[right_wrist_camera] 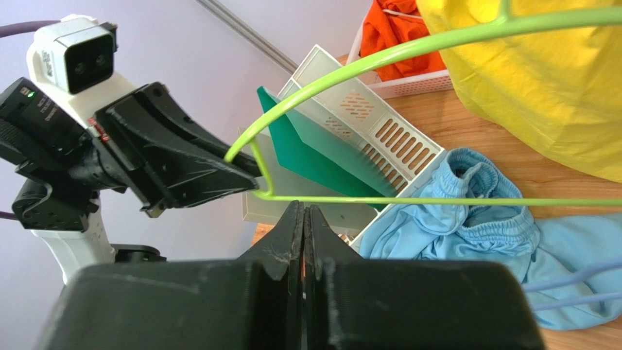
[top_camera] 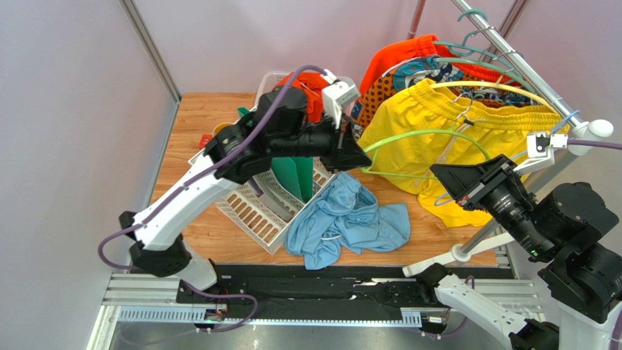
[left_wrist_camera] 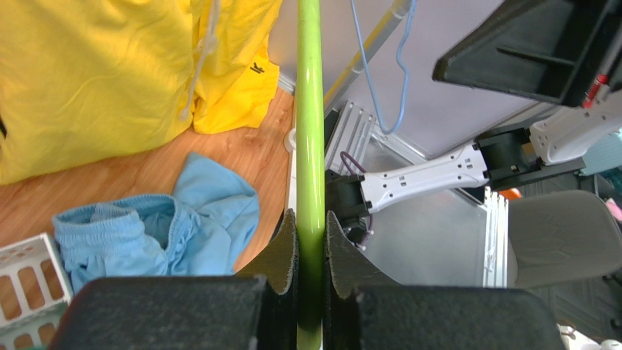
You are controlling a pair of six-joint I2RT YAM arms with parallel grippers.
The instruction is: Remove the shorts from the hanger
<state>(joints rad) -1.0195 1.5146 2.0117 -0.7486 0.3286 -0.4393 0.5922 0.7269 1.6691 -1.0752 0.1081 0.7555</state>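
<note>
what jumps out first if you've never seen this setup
The big yellow shorts hanging at back right grab the eye. Then the light blue shorts crumpled on the table mid-front, and the left end effector pinching a lime-green hanger.

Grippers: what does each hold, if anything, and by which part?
The left gripper clamps the light-green hanger at its end corner, where shoulder meets bottom bar. The right gripper is shut, holding nothing.

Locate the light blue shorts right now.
Top view, centre: the light blue shorts lie crumpled on the wooden table, against the white basket's right corner, in front of the hanging yellow shorts.
</note>
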